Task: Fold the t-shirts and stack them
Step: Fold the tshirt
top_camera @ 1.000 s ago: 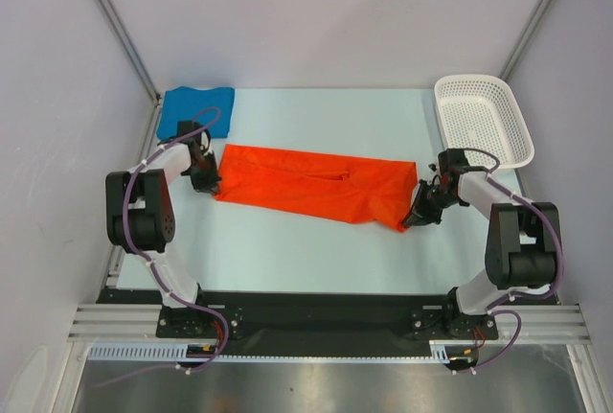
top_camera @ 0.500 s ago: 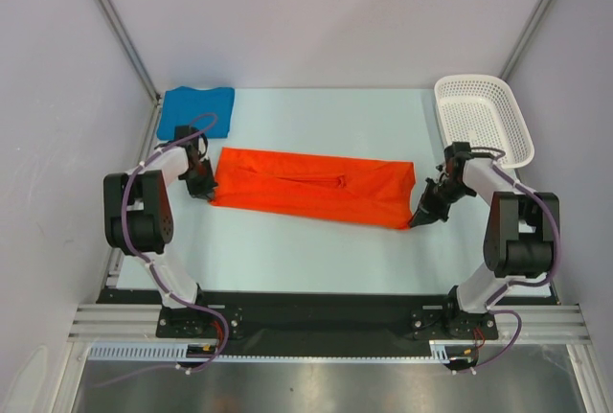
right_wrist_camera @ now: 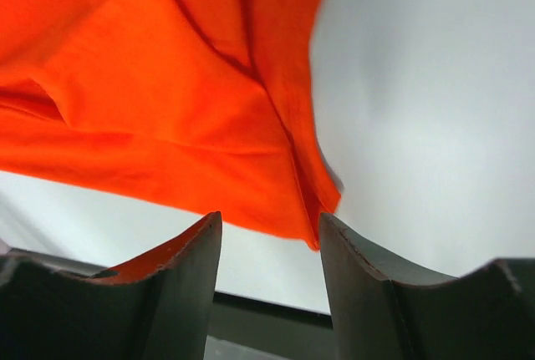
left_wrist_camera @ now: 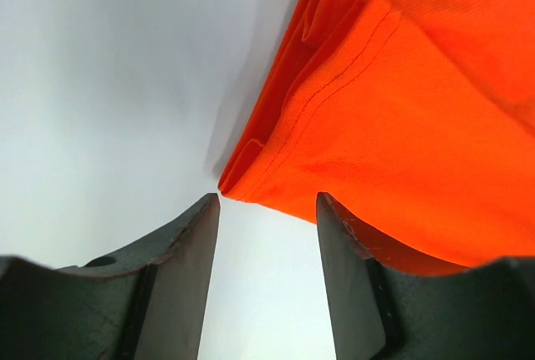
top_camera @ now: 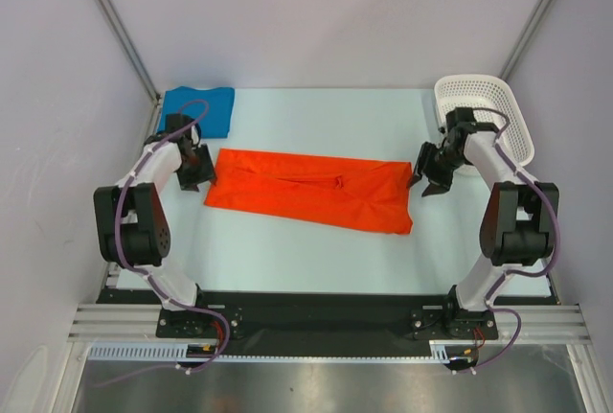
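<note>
Lengthwise fold looks done: orange shirt (top_camera: 311, 191) flat between left gripper (top_camera: 196, 169) and right gripper (top_camera: 426, 175), both spread, empty, shirt ends just off fingertips. Blue shirt (top_camera: 196, 111) just beyond left gripper. Next, likely: grip ends, fold crosswise.

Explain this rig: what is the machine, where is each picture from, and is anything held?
Two robot arms are bolted to a table's near edge. The top picture looks down from above; the other two come from a camera on each wrist, showing that arm's own fingers. An orange shirt lies folded into a long strip, a blue shirt sits folded in the far left corner, and a white basket stands far right. The left gripper and right gripper stand open at the strip's ends, holding nothing.
</note>
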